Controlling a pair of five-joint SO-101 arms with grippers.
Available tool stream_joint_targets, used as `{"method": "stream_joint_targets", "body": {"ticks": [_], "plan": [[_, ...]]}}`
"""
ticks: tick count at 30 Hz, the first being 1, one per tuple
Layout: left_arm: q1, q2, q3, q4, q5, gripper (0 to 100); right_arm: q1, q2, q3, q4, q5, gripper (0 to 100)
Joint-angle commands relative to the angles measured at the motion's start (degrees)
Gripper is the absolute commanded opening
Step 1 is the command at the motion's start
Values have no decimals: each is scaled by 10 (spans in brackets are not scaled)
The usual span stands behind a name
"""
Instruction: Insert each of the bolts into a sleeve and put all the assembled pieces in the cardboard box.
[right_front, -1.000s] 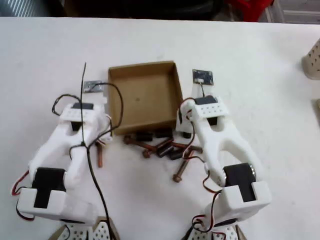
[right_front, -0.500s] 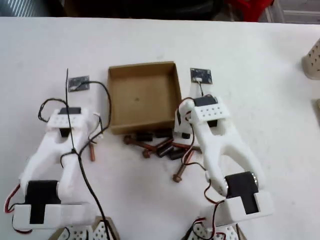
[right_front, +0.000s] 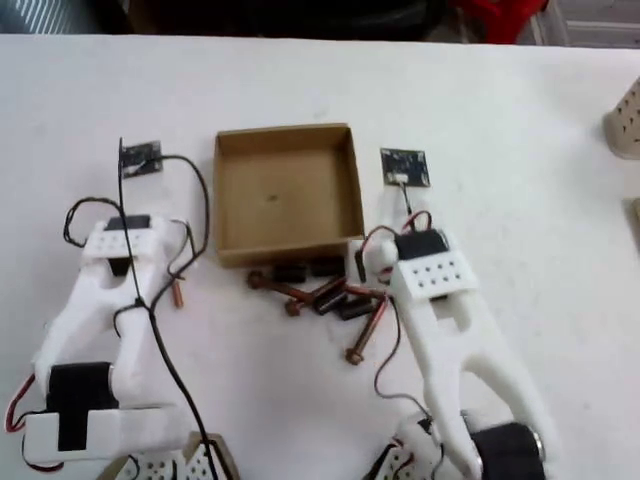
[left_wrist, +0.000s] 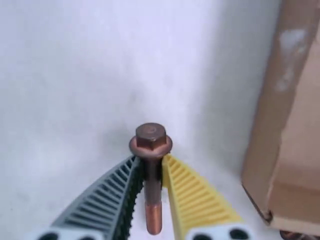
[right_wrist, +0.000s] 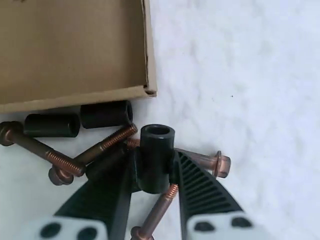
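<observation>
The left tool (left_wrist: 150, 162) is clamped on a copper-coloured hex-flange bolt (left_wrist: 151, 142), near the left wall of the open brown cardboard box (right_front: 283, 130). In front of the box, loose bolts and black sleeves (right_front: 318, 290) lie heaped on the white worktop (right_front: 500, 100). The right tool (right_wrist: 155, 165) is closed around 1 black cylindrical sleeve (right_wrist: 157, 137) over that heap, its bore unobstructed. To join the 2 cleanly, I'd line up shank and bore on 1 axis, then push slowly.
</observation>
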Motion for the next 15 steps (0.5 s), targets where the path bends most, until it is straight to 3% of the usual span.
{"method": "stream_joint_targets", "body": {"ticks": [1, 6, 15], "plan": [[-7, -22, -3, -25, -5, 24, -5, -87, 4, -1, 7, 17], [-8, 41, -31, -36, -5, 24, -23, -152, 2, -1, 8, 17], [-29, 95, -94, 12, -5, 24, -132, -184, 25, -22, 7, 18]]}}
